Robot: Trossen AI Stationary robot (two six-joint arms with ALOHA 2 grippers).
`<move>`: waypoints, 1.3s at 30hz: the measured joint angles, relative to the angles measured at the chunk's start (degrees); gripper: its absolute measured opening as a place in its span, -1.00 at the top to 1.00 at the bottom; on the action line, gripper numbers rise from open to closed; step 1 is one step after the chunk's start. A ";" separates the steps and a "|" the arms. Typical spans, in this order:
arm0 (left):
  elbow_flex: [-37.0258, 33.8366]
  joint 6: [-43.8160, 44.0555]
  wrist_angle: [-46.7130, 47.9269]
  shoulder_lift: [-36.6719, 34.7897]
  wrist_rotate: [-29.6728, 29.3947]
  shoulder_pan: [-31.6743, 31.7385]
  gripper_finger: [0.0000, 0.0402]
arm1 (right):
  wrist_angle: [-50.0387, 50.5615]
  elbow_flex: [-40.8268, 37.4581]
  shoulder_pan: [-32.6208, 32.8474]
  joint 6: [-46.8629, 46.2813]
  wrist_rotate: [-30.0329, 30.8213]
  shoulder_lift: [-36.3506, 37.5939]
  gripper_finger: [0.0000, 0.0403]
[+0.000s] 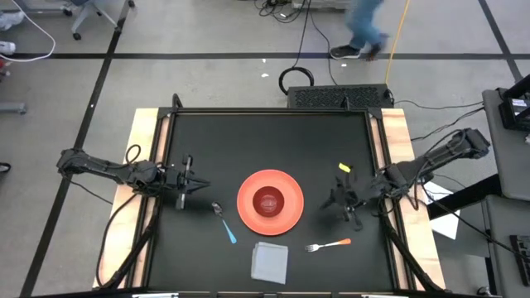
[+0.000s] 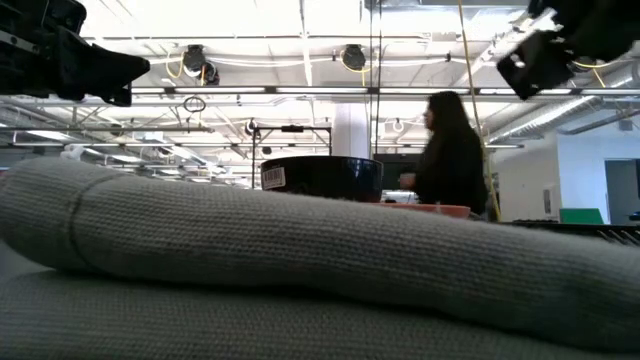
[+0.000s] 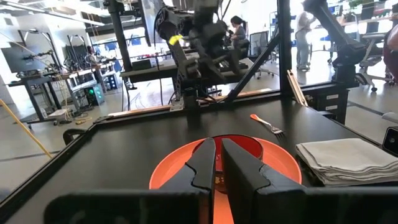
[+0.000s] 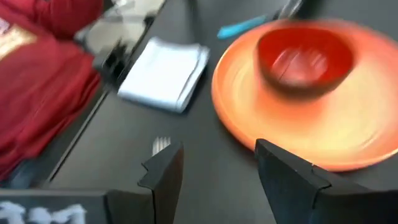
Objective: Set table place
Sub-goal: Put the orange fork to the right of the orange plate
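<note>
On the table [image 1: 273, 132], mid-surface, an orange plate [image 1: 248, 217] carries a red bowl [image 1: 268, 201]; spoon [image 1: 224, 222] to one side, fork [image 1: 329, 244] to the other, folded napkin [image 1: 270, 261] at the near edge; setting appears nearly complete. Left gripper [image 1: 199, 184] hovers with fingers narrow, empty; right gripper [image 4: 214, 163] hovers wide, empty
</note>
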State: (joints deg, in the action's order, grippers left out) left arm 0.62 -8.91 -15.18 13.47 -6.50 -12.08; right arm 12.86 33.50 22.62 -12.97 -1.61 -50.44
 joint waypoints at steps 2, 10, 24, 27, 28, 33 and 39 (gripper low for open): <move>0.00 0.05 0.01 0.00 -0.01 0.00 0.84 | 1.56 0.00 2.53 -3.07 -0.15 -1.08 0.05; 0.00 -0.20 -0.01 0.02 -0.02 0.00 0.84 | 0.85 0.00 10.49 -15.40 -0.14 -7.87 0.05; 0.00 -0.01 0.00 0.02 -0.04 0.00 0.84 | -3.46 7.78 17.20 -23.15 -0.06 -25.84 0.05; 0.00 -0.01 0.00 0.02 -0.04 0.00 0.84 | 1.47 12.08 17.38 -21.37 0.58 -30.64 0.05; 0.00 0.02 0.00 0.02 -0.04 0.00 0.84 | 3.80 13.52 17.44 -20.84 1.43 -32.23 0.05; 0.00 0.17 0.02 0.02 -0.04 0.00 0.84 | 14.74 19.65 17.63 -19.98 5.28 -38.76 0.05; 0.00 0.25 0.04 0.02 -0.04 0.00 0.84 | 20.90 22.10 17.63 -22.34 6.02 -43.39 0.05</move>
State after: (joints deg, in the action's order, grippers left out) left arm 0.62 -8.67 -15.14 13.50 -6.55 -12.08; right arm 33.76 55.59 40.25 -35.31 4.40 -93.83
